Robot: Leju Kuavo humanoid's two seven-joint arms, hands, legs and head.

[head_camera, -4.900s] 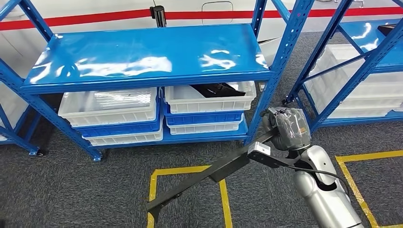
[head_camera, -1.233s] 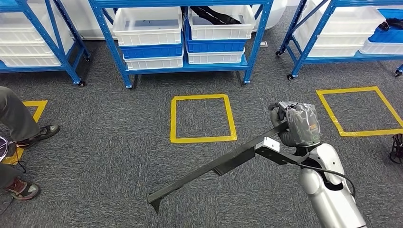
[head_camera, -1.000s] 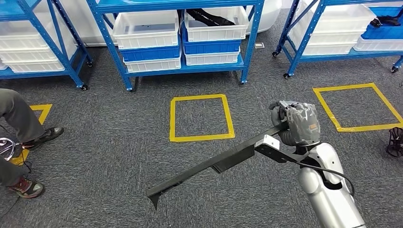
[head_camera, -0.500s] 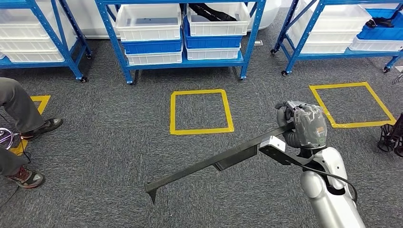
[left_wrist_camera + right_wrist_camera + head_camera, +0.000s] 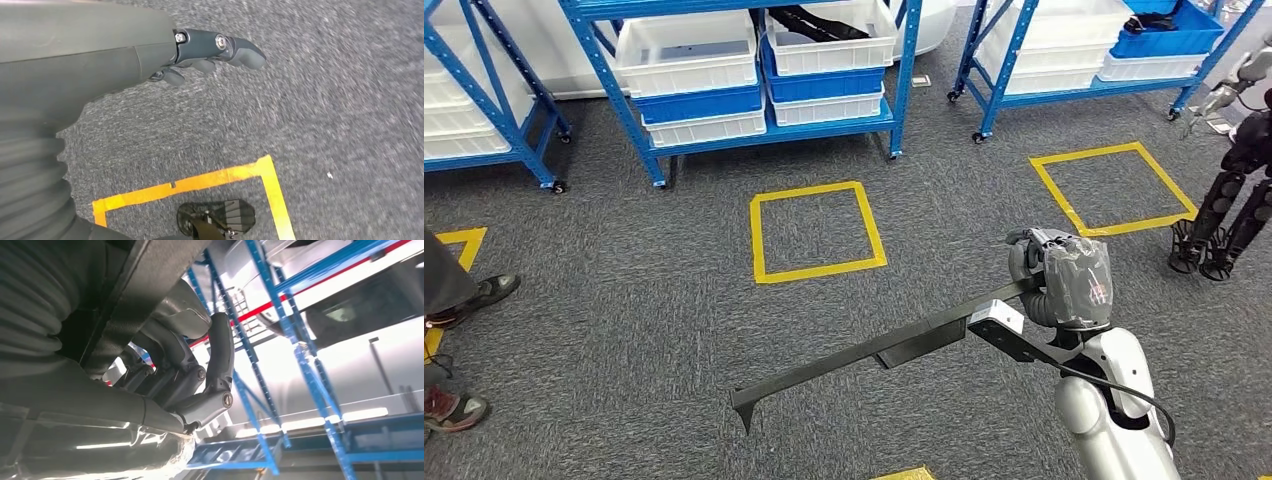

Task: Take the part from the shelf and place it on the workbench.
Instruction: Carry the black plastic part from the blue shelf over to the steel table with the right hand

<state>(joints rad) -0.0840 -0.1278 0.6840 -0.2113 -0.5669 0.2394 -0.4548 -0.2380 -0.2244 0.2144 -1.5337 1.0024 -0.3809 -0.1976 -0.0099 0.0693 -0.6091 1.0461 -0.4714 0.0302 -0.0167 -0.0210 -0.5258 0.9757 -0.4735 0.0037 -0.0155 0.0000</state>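
The part [image 5: 874,352] is a long, thin black bar with a small downturned tip at its far end. In the head view my right hand [image 5: 1064,280] grips it at one end and holds it above the carpet, slanting down toward the lower left. The right wrist view shows dark fingers [image 5: 215,365] wrapped round the dark part [image 5: 145,290]. My left hand [image 5: 210,47] hangs over the grey carpet, its fingers loosely extended and holding nothing. The blue shelf [image 5: 904,60] with white and blue bins stands at the far side of the floor.
Yellow tape squares [image 5: 814,230] [image 5: 1109,185] mark the carpet between me and the shelves. A second blue shelf [image 5: 1064,50] stands at the back right. Another dark robot [image 5: 1229,200] stands at the right edge. A person's shoes [image 5: 484,290] show at the left edge.
The camera has backed away from the shelf and swung right, so the shelves and yellow squares slide left. My right hand keeps the part in the same hold.
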